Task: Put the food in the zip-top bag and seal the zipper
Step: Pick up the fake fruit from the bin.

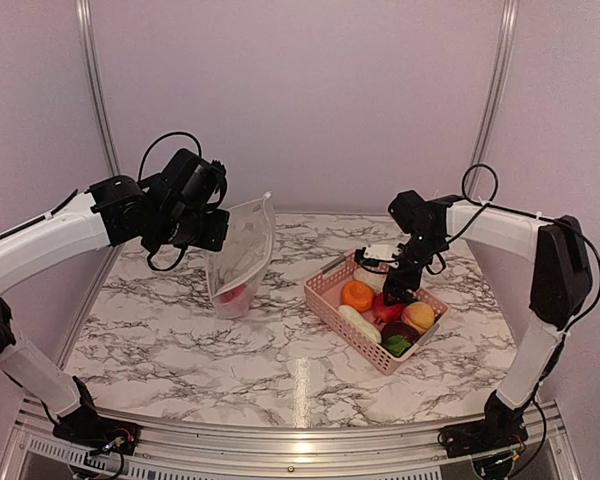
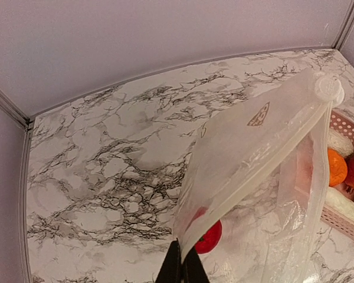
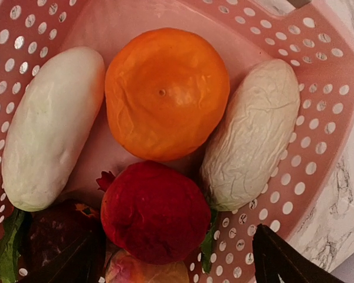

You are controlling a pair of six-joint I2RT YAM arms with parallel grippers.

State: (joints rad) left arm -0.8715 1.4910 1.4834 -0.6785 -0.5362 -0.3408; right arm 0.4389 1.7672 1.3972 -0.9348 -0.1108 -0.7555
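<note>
My left gripper [image 1: 216,226] is shut on the mouth edge of the zip-top bag [image 1: 243,252] and holds it upright on the table. In the left wrist view the fingers [image 2: 183,268] pinch the whitish zipper strip [image 2: 265,154]. A red round piece [image 2: 210,237] lies inside the bag [image 2: 248,135]. My right gripper [image 1: 396,284] is open, low over the pink basket [image 1: 325,296]. Its fingers straddle a red fruit [image 3: 153,212]. An orange [image 3: 165,91], two white oblong pieces [image 3: 50,127] [image 3: 253,132], a dark purple piece [image 3: 53,236] and a peach piece [image 3: 144,272] lie around it.
The basket stands right of centre on the marble table [image 1: 180,340]; its perforated wall [image 3: 327,118] is close to the right finger. A green leafy piece [image 1: 397,345] lies at its near end. Walls close the back and sides.
</note>
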